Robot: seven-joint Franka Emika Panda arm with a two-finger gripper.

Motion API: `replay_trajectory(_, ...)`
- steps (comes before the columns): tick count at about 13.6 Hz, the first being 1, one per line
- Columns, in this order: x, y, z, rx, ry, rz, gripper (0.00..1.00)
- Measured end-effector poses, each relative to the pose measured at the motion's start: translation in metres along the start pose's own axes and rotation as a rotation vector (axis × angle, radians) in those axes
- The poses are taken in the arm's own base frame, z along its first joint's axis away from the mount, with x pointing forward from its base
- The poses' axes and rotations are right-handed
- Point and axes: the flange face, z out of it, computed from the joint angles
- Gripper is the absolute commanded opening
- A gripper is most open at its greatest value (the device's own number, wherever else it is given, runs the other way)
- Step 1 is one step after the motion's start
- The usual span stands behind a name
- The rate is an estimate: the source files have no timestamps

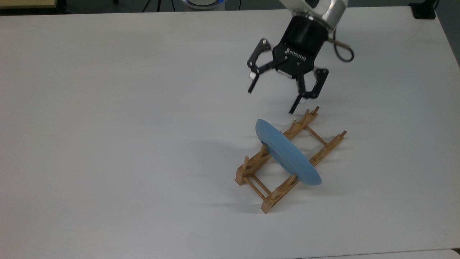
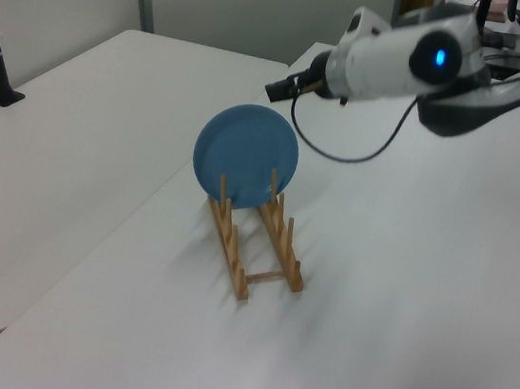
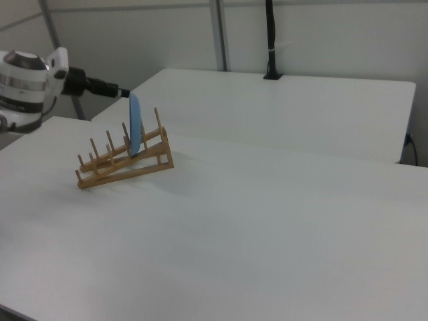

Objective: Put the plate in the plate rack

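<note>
The pincer (image 1: 272, 102) hangs released, fingers spread, above and apart from the plate (image 1: 287, 154) standing upright in the plate rack (image 1: 251, 168).

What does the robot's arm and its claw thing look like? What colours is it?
The arm is smooth, rounded and white, with a small glowing blue light on its side in the left view. A shiny silver ring joins it to the gripper, which is black with thin jointed fingers and white letters reading ROBOTIQ. A black cable loops out beside the wrist.
</note>
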Motion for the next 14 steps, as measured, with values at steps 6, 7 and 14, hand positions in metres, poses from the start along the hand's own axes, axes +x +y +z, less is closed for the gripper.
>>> replay_trajectory(6, 0.065, 0.043, -0.05, 0.053, -0.355, 0.153, 1.0)
replay_trajectory(7, 0.072, 0.057, -0.057, 0.031, -0.436, 0.149, 1.0)
replay_trajectory(14, 0.095, 0.148, -0.081, 0.033, -0.906, 0.112, 1.0)
